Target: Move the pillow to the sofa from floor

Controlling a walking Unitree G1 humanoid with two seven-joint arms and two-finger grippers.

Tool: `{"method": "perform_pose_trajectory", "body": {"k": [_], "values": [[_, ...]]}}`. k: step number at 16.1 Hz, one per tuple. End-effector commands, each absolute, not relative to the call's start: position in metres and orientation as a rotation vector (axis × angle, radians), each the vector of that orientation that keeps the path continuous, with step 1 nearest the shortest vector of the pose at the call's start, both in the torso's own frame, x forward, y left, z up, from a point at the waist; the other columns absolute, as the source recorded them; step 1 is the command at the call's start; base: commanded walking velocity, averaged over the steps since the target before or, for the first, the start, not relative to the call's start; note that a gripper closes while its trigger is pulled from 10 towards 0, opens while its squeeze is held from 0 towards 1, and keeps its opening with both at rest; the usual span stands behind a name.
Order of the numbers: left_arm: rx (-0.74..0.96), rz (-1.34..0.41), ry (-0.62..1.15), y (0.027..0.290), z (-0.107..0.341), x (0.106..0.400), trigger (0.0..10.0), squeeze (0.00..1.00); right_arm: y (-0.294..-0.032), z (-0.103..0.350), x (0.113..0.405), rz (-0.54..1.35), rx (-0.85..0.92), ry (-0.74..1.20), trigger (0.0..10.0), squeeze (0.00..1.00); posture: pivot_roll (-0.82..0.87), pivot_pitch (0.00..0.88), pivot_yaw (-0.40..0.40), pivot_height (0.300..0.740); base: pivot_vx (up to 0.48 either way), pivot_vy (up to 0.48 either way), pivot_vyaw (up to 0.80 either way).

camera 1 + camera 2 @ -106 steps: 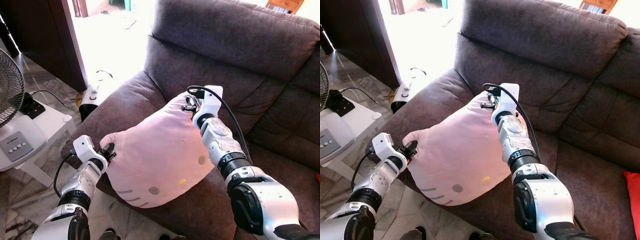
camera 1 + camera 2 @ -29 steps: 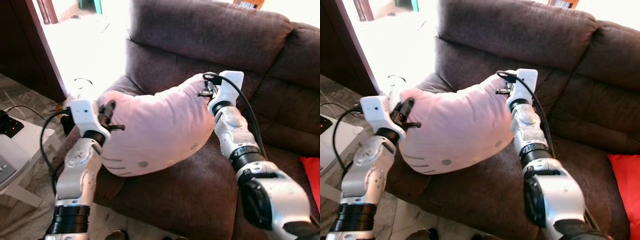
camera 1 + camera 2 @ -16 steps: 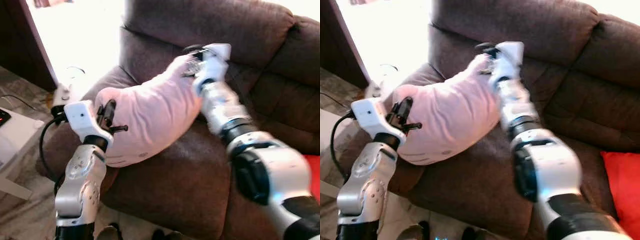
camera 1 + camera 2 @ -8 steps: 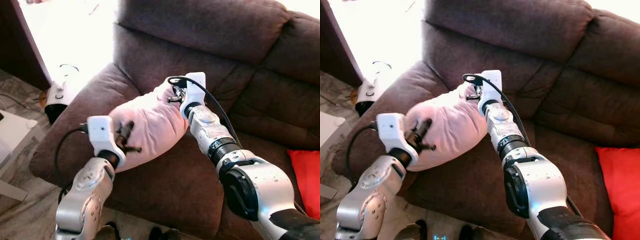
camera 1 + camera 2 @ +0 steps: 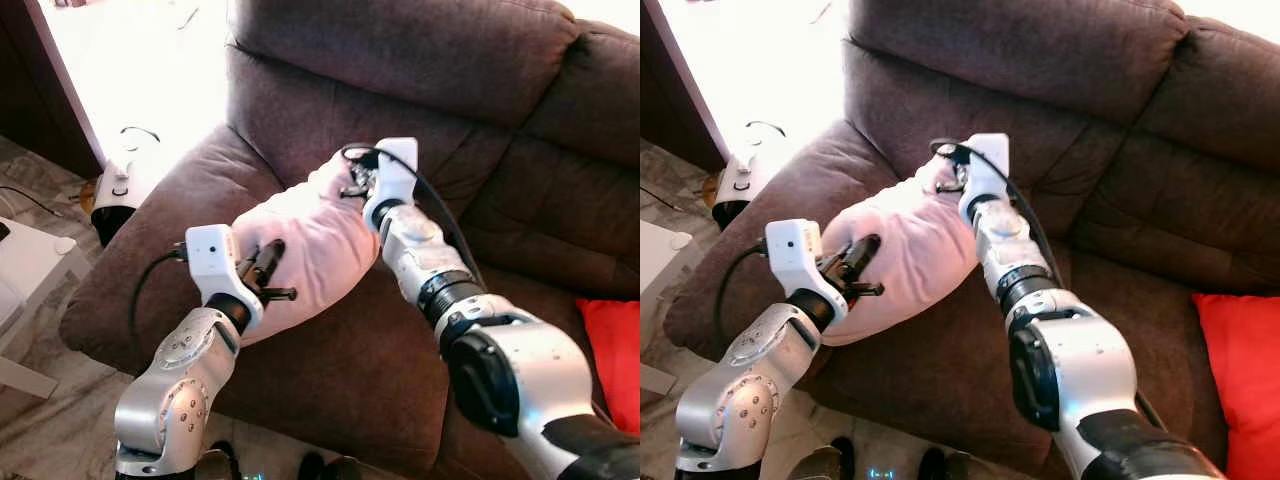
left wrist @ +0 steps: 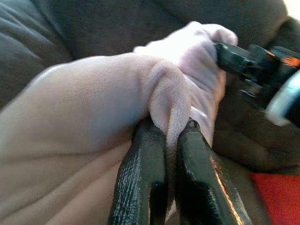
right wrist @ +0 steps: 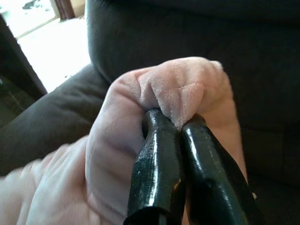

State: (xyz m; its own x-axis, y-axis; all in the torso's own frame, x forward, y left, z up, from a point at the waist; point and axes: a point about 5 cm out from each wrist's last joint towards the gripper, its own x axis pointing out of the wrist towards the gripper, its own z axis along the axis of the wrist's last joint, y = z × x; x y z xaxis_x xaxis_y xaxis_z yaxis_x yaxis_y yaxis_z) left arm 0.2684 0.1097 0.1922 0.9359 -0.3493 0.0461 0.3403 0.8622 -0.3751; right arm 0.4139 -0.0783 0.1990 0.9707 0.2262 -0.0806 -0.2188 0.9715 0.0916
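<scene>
The pink pillow (image 5: 300,245) lies on the sofa (image 5: 420,60) seat against the armrest; the left end effector (image 6: 164,140) pinches a fold at its 7 o'clock corner, the right end effector (image 7: 176,129) pinches the 1 o'clock corner, so the soft cushion is bunched between two grips rather than spread out.

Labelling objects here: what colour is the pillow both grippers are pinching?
Pale pink; the pillow shows best in the left eye view.

pink pillow (image 5: 310,245), seemingly resting on sofa (image 5: 420,80)
</scene>
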Motion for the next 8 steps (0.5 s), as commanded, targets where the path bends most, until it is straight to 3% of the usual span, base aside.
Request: {"method": "perform_pose_trajectory", "body": {"k": [1,5,8], "values": [[-0.438,-0.539,-0.086,0.087,0.222,0.259,10.0,0.00,-0.068,0.212,0.415,0.260,0.094,0.066,10.0,0.00,0.30,0.217,-0.206,0.740,0.000,0.000,0.00],[-0.539,-0.509,-0.092,0.093,0.228,0.259,10.0,0.00,-0.062,0.226,0.417,0.263,0.131,0.028,10.0,0.00,0.31,0.219,-0.208,0.740,0.000,0.000,0.00],[-0.520,-0.469,-0.045,0.098,0.219,0.258,10.0,0.00,-0.051,0.216,0.413,0.295,0.123,0.058,10.0,0.00,0.32,0.223,-0.209,0.740,0.000,0.000,0.00]]}}
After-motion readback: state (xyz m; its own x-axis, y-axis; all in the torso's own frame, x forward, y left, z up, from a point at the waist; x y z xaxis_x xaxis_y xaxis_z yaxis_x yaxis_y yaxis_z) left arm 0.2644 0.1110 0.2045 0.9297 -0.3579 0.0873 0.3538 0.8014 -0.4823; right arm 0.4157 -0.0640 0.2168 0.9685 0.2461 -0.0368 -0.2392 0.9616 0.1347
